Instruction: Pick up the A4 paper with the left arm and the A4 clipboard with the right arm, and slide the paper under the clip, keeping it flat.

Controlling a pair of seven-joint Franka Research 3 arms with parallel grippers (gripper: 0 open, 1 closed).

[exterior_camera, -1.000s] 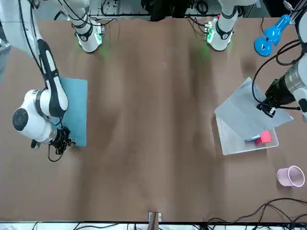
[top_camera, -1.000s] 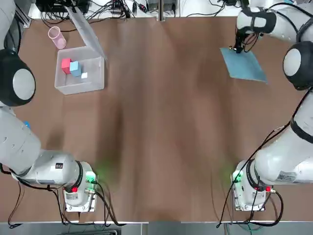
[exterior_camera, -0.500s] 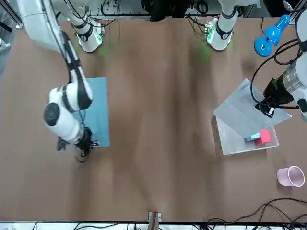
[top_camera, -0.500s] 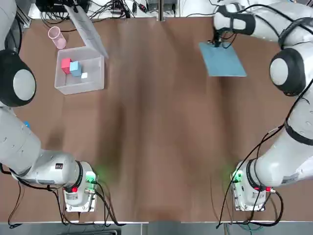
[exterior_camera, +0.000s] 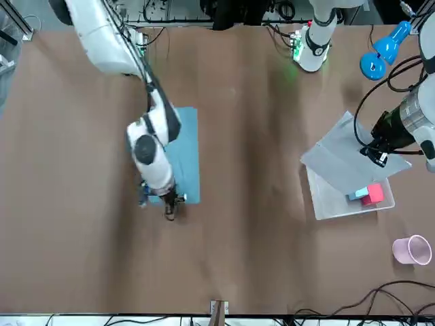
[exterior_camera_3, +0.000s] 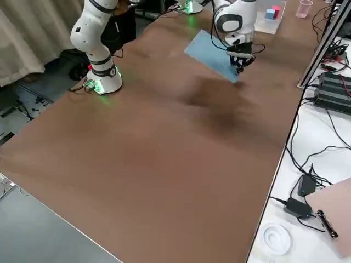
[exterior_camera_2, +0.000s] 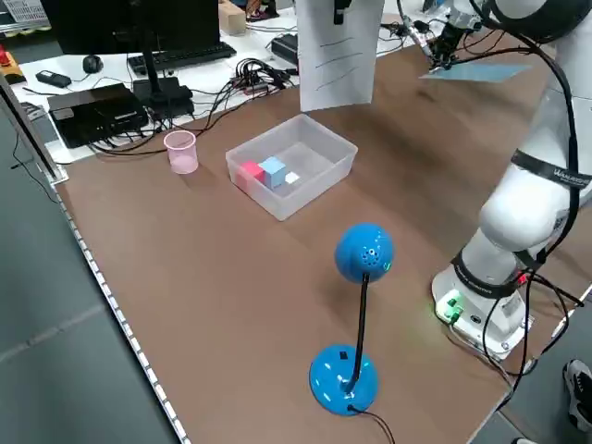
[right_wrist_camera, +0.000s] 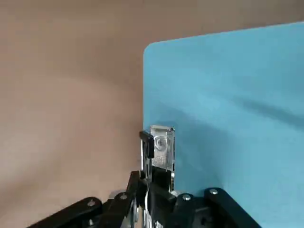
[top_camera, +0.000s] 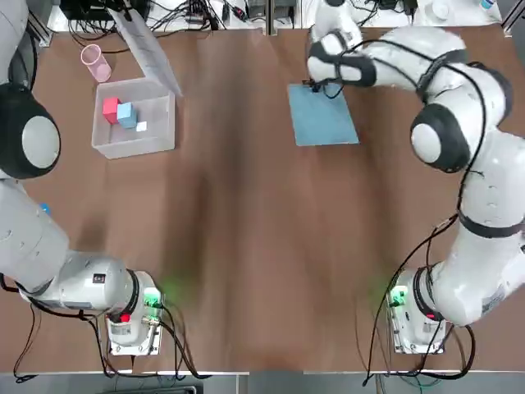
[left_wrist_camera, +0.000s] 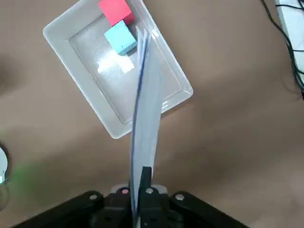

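A4 clipboard (top_camera: 322, 116) now nearer table centre, clip (right_wrist_camera: 162, 146) pinched in right gripper (top_camera: 316, 85) fingers; A4 paper (exterior_camera_2: 338, 46) pinched in left gripper (left_wrist_camera: 141, 190)

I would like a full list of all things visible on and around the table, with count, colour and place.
A4 clipboard: 1, light blue, far centre, lifted.
clip: 1, silver, clipboard edge.
A4 paper: 1, white, hanging above the bin.
clear bin: 1, far left.
blocks: 3, red, blue, small white, in bin.
cup: 1, pink, beyond bin.
desk lamp: 1, blue, left edge.
left gripper: shut on paper.
right gripper: shut on clipboard.
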